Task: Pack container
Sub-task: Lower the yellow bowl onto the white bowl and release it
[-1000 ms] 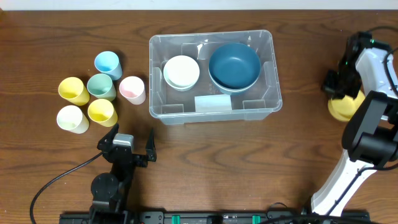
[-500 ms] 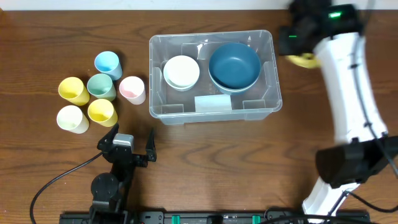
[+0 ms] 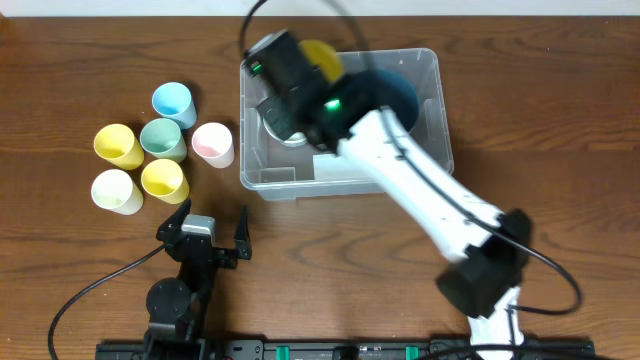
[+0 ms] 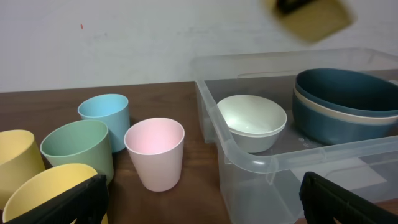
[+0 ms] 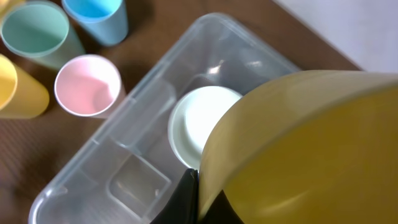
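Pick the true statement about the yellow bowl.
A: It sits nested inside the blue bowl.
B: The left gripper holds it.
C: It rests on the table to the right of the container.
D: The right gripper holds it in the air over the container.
D: the right gripper is shut on the rim of the yellow bowl, which hangs over the container, above the white bowl.
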You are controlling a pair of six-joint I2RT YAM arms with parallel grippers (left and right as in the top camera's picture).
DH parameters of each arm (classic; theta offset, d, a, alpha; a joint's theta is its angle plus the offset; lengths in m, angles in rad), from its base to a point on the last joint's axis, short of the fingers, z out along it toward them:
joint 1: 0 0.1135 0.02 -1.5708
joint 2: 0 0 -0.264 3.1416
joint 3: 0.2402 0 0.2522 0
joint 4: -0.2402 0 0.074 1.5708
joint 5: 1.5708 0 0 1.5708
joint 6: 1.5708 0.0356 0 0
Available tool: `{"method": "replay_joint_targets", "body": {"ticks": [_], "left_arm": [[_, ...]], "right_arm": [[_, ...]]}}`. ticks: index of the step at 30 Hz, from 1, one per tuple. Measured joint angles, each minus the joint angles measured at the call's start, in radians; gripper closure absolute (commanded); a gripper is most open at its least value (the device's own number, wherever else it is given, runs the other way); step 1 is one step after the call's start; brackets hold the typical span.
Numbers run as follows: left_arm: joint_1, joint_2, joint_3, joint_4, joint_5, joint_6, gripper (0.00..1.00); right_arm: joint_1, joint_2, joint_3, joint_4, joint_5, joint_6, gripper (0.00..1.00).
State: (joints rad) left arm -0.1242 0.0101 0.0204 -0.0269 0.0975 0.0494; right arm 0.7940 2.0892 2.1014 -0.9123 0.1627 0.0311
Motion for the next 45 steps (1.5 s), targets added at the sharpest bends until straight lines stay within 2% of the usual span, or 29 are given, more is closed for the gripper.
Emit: {"method": "replay_joint_targets", "body": {"ticks": [10,25,27,28,29,30,40,43,45], "left_arm": [[0.000,0.000,0.000,0.000,0.000,0.000,0.02],[0.000,0.000,0.000,0.000,0.000,0.000,0.02],[0.000,0.000,0.000,0.000,0.000,0.000,0.02],[0.000,0.000,0.000,0.000,0.000,0.000,0.02],[0.000,0.000,0.000,0.000,0.000,0.000,0.02],[0.000,0.000,0.000,0.000,0.000,0.000,0.02],[0.000,0.000,0.000,0.000,0.000,0.000,0.02],[0.000,0.000,0.000,0.000,0.000,0.000,0.02],[0.000,0.000,0.000,0.000,0.000,0.000,0.02]], "right_arm": [[0.019,0.172,0.000,0.114,0.013,-0.034,0.99],[-0.023,0.269,0.000,0.217,0.013,-0.072,0.98],[-0.034,0.271,0.000,0.216,0.013,-0.071,0.73],[-0.038,0.271,0.000,0.216,0.013,-0.074,0.55],[-0.045,0.271,0.000,0.215,0.013,-0.077,0.40],[-0.050,0.271,0.000,0.213,0.011,-0.077,0.36],[-0.055,0.271,0.000,0.177,-0.006,-0.084,0.40],[-0.055,0.271,0.000,0.174,-0.010,-0.083,0.44],[-0.055,0.271,0.000,0.170,-0.013,-0.084,0.51]]}}
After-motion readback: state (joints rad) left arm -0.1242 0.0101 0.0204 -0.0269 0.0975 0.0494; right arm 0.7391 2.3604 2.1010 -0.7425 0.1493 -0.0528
